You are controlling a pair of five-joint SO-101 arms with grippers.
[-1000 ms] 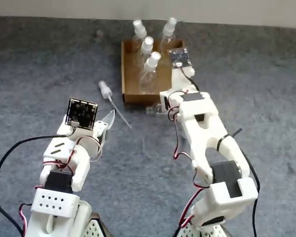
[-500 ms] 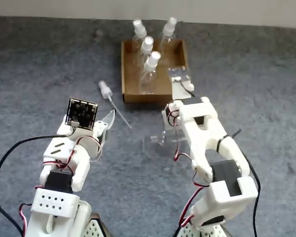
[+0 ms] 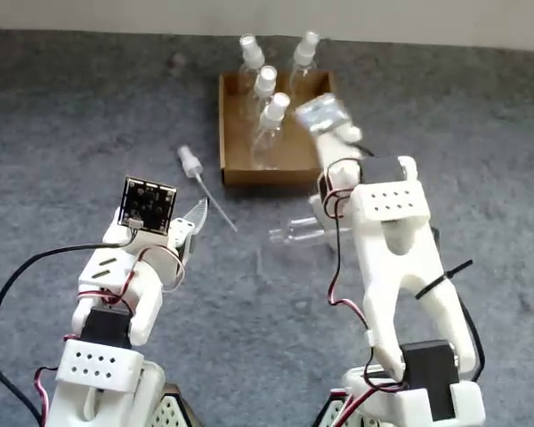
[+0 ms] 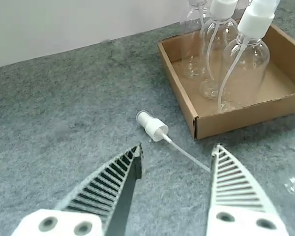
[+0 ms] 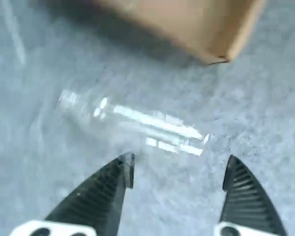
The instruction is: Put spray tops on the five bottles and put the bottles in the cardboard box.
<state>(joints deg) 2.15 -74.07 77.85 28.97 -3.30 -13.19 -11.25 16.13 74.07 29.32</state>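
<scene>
While four topped bottles (image 3: 271, 124) stand in the brown cardboard box (image 3: 254, 175), the clear uncapped bottle (image 3: 294, 233) lies on the grey surface (image 3: 89, 116) nearer; right pincer (image 5: 179, 162) spread above it, left pincer (image 4: 177, 150) spread over the white spray top (image 4: 151, 126), likely pre-grasp.

Your high camera looks steeply down over the whole table (image 3: 71, 107) from afar. Both wrist cameras sit low and close, the left facing forward along it, the right steeply down at it; all three views catch the cardboard box (image 3: 258, 175).

Four clear plastic bottles (image 3: 269, 129) wore white spray tops (image 3: 275, 104); one clear bottle (image 3: 295, 232) was uncapped. There was one loose white spray top (image 3: 190, 162) and one brown cardboard box (image 3: 234, 171).
</scene>
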